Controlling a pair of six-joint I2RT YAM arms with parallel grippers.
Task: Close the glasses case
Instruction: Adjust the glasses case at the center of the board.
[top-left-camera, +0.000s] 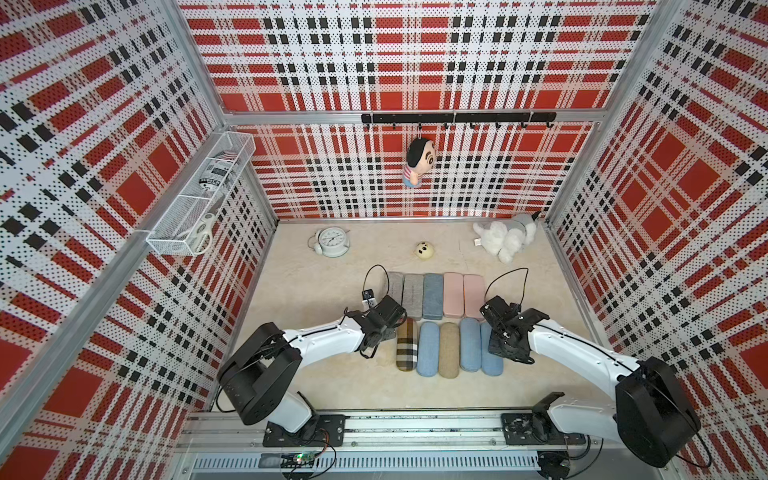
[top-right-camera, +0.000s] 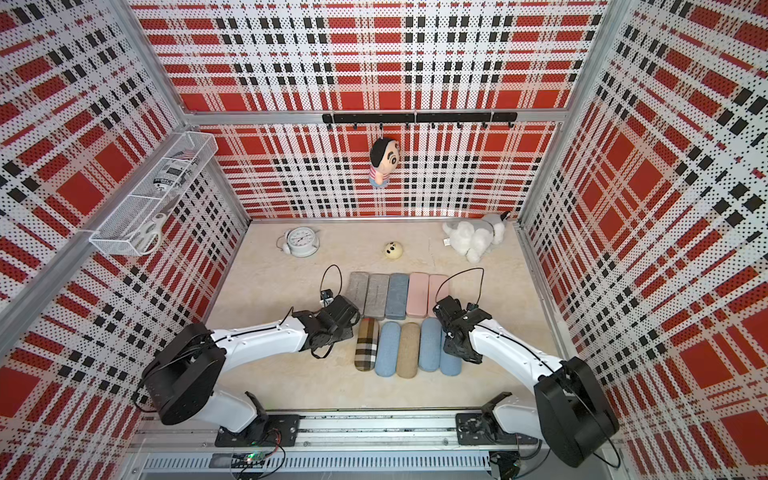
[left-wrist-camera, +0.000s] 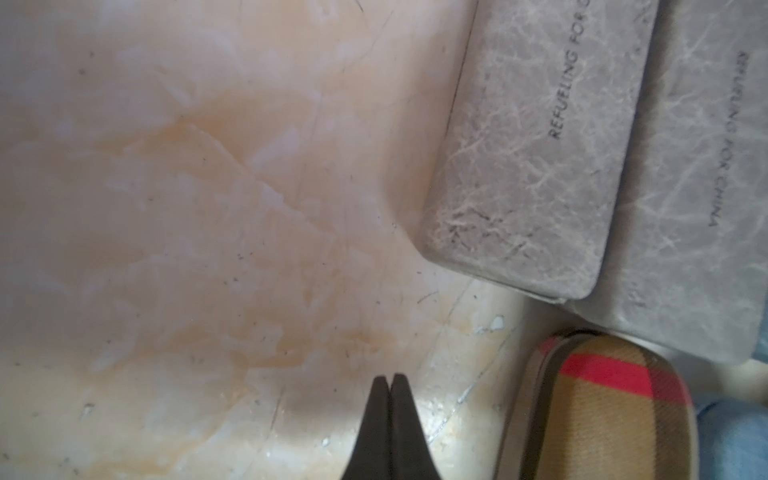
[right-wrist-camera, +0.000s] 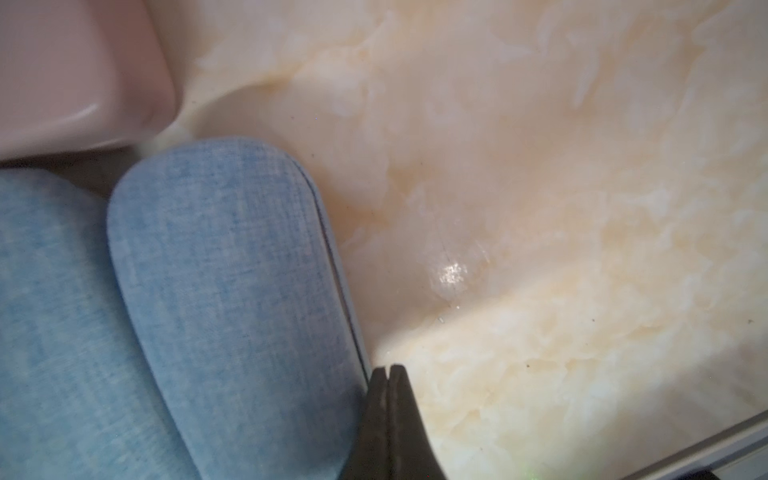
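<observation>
Two robot arms reach in from the near rail over a cream, marble-look table (top-left-camera: 316, 365). At its middle lie ten glasses cases (top-left-camera: 433, 296) in two rows, side by side, all with lids down.

The far row is flat and rectangular: two grey cases (top-left-camera: 413, 291) printed "REFUELING FOR CHINA", one dusty blue case (top-right-camera: 397, 296), and two pink cases (top-left-camera: 453, 295). The near row is rounded and cloth-covered: a plaid case (top-left-camera: 406, 344) in tan, black, white and red, a tan case (top-left-camera: 449, 350), and three light blue cases (top-left-camera: 428, 349).

The left gripper (left-wrist-camera: 390, 380) has its fingers pressed together on nothing, over bare table just beside the plaid case's far end.

The right gripper (right-wrist-camera: 388, 370) is likewise pinched together and empty, right at the outer edge of the outermost light blue case (right-wrist-camera: 232, 291), whose seam shows as a thin dark line. Whether it touches cannot be told.
</observation>
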